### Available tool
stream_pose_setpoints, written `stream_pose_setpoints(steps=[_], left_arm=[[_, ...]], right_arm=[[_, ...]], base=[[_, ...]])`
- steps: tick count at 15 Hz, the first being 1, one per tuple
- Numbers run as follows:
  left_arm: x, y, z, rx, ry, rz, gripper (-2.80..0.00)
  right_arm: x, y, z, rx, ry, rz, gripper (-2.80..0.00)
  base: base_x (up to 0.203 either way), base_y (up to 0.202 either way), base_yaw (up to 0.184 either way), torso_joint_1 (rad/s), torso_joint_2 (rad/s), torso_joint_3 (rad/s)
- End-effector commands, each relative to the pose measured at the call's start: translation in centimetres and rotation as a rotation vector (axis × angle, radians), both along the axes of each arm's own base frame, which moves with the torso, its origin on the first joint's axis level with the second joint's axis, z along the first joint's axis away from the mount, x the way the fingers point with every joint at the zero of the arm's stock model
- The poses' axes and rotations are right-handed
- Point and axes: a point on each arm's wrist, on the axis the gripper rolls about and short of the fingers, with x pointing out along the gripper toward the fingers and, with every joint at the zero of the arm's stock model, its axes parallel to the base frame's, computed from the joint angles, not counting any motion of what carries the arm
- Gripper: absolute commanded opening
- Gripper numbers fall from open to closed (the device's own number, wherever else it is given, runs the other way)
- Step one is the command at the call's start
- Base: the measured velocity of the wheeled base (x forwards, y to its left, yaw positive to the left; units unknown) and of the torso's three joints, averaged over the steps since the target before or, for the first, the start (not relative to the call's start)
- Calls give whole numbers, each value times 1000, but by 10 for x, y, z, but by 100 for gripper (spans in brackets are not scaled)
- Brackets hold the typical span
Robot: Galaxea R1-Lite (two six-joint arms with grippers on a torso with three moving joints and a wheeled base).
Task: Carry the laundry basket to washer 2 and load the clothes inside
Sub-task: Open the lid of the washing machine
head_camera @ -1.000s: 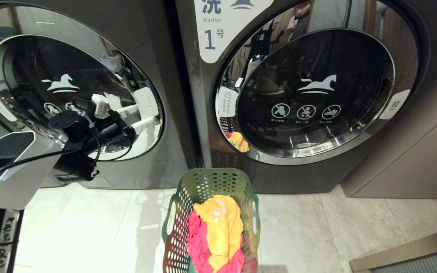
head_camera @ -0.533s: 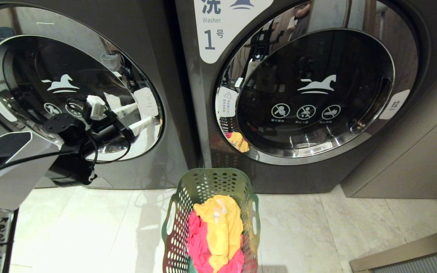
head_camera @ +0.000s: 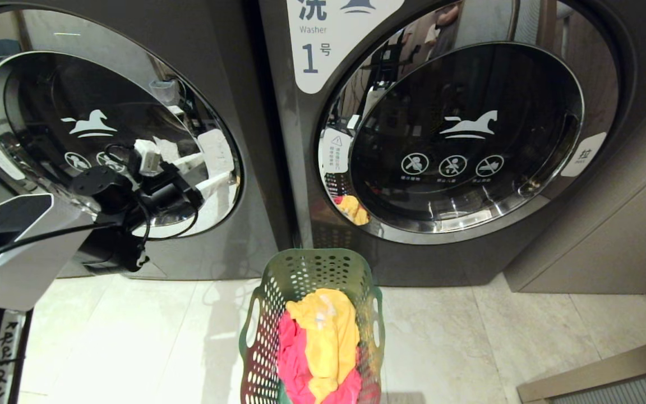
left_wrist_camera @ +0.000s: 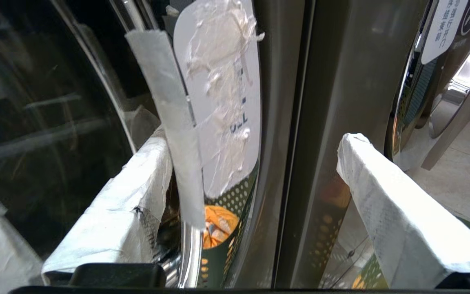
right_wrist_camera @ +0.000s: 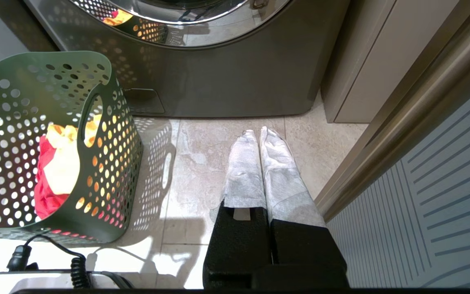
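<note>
One laundry basket (head_camera: 313,331) stands nearest on the pale tiled floor (head_camera: 469,348), green, its walls dotted with round holes, an oval handle cut in each side; two garments show in it, a yellow garment (head_camera: 323,331) lying over a pink-red garment (head_camera: 292,359); beside it the right gripper (right_wrist_camera: 256,134) hangs well above the tiles, fingers pressed together, holding nothing; farther off stand two dark grey washers with chrome-rimmed round doors; the left gripper (head_camera: 211,171) is spread wide at the right edge of the left washer's door (head_camera: 87,129); the washer labelled 1 (head_camera: 457,134) stands right, directly behind the basket.
</note>
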Motion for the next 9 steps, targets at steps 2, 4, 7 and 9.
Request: stream_pose_setpoints(steps=[2, 4, 7, 9], left_arm=[[5, -7, 1, 3, -13, -20, 0], [9, -9, 1, 1, -10, -28, 0], [14, -14, -2, -15, 29, -72, 0], [15, -16, -3, -2, 40, -124, 0]], right_arm=[[0, 0, 0, 0, 0, 0, -280], [0, 0, 0, 0, 0, 0, -280], [0, 0, 0, 0, 0, 0, -280], [0, 0, 0, 0, 0, 0, -280]], base=[[0, 0, 0, 0, 0, 0], [0, 0, 0, 0, 0, 0], [0, 0, 0, 0, 0, 0], [0, 0, 0, 0, 0, 0]])
